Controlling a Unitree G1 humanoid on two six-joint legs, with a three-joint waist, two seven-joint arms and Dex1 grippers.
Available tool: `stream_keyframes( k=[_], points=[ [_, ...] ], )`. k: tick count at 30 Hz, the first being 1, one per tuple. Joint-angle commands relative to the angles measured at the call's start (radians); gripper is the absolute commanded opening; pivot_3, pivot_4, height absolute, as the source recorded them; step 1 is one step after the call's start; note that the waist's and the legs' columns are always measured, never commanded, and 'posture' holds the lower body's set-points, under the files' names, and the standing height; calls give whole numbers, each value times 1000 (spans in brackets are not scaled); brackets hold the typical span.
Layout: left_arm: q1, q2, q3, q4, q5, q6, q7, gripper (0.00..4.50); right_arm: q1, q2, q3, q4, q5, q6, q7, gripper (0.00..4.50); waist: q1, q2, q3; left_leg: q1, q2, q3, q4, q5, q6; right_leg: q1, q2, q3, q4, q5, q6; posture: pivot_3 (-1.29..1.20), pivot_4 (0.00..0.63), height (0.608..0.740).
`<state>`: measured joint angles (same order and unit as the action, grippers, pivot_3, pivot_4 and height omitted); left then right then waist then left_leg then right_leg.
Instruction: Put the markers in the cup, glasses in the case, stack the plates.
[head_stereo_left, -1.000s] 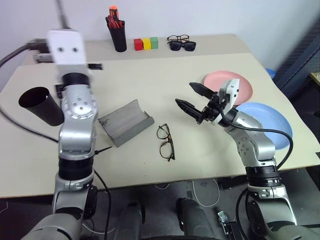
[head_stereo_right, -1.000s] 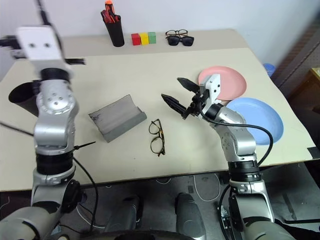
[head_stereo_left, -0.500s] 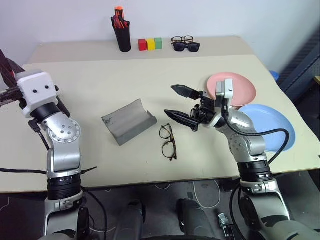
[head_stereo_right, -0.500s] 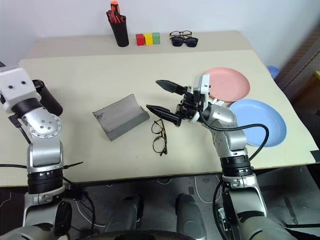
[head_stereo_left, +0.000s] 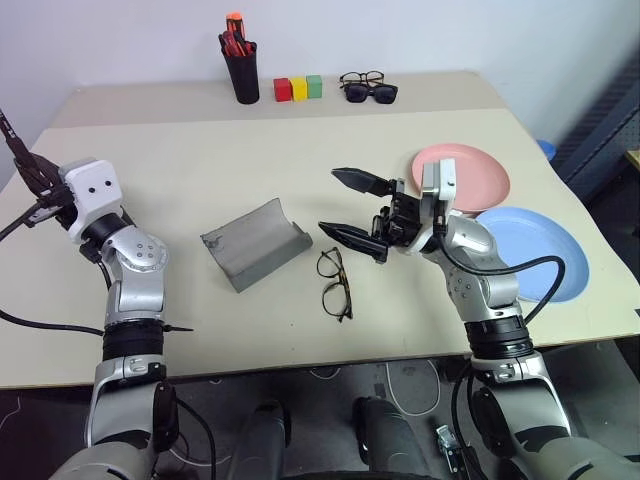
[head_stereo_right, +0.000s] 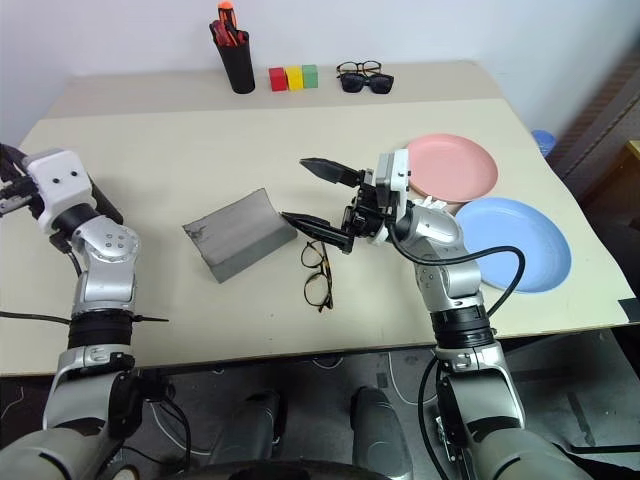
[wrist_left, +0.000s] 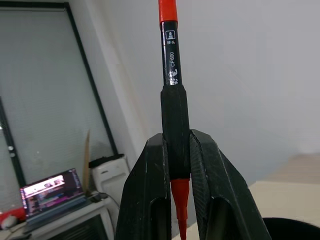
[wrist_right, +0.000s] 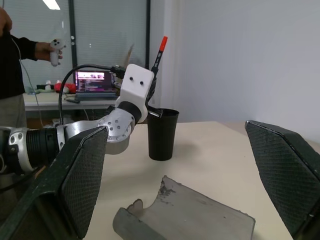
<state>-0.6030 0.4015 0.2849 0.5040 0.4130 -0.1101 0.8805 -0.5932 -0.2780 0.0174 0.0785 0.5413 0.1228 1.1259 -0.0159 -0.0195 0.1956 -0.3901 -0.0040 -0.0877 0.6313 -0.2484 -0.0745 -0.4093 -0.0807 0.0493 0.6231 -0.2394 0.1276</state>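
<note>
My left gripper (wrist_left: 176, 142) is shut on the black marker (wrist_left: 170, 65) with red cap and tip, holding it upright. In the right wrist view that marker (wrist_right: 159, 51) stands just above the black cup (wrist_right: 162, 134). From the head, my left wrist hides most of the cup. The grey case (head_stereo_left: 255, 243) lies open mid-table, and the thin-framed glasses (head_stereo_left: 335, 283) lie just right of it. My right gripper (head_stereo_left: 330, 200) hovers open above the glasses, pointing toward the case. At the right sit the pink plate (head_stereo_left: 475, 165) and the blue plate (head_stereo_left: 545, 250), side by side.
A black pen holder (head_stereo_left: 240, 78) with red-orange pens, three coloured blocks (head_stereo_left: 299, 88) and dark sunglasses (head_stereo_left: 366, 90) line the table's far edge. A person (wrist_right: 12, 60) holding a controller stands beyond the table, by a desk with a laptop (wrist_right: 92, 82).
My left arm has come down from high up and swung out to the left, carrying the marker toward the cup. My right gripper has shifted left over the glasses, still open.
</note>
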Motion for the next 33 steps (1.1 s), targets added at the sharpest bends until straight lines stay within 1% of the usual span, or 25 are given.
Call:
stream_keyframes(
  k=[1,12,24,26,27,29,31,33],
  points=[
    [-54,22,-15,87,1,-55,44,31,-7,2,-10,-27,0,-20,-11,4500,0,0,0,0,0,0,0,0,0,0,0,0,0,0,0,0,150,740],
    [-158,37,-57,274,-14,-134,98,31,9,3,-13,-45,-1,-21,-39,4500,-1,0,0,0,0,0,0,0,0,0,0,0,2,0,0,0,150,740],
    [-93,36,-83,288,-19,-173,117,31,6,-8,-25,-41,-1,-24,-61,4500,-1,0,0,0,0,0,0,0,0,-1,0,0,4,0,0,0,150,740],
    [-78,35,-86,288,-21,-186,122,1026,5,-10,-28,-41,-2,-25,-67,4500,-1,0,0,0,0,0,1,0,0,-1,0,0,5,0,0,0,150,740],
    [-72,33,-86,286,-22,-193,123,1410,5,-12,-30,-41,-2,-26,-69,4500,-1,0,0,0,0,0,1,0,0,-1,0,0,5,0,0,0,150,740],
    [-61,34,-89,281,-24,-216,118,2454,5,-14,-33,-40,-1,-26,-73,4500,0,0,0,0,0,0,1,0,0,-1,0,0,5,0,0,0,150,740],
    [-54,34,-93,279,-27,-237,110,3397,3,-17,-35,-37,0,-26,-76,4500,0,0,0,0,0,0,1,0,0,-1,0,0,5,0,0,0,150,740],
    [-39,32,-96,260,-27,-258,107,3397,4,-19,-36,-37,0,-26,-77,4500,0,0,0,1,0,0,1,0,0,-1,0,0,5,0,0,0,150,740]
  ],
)
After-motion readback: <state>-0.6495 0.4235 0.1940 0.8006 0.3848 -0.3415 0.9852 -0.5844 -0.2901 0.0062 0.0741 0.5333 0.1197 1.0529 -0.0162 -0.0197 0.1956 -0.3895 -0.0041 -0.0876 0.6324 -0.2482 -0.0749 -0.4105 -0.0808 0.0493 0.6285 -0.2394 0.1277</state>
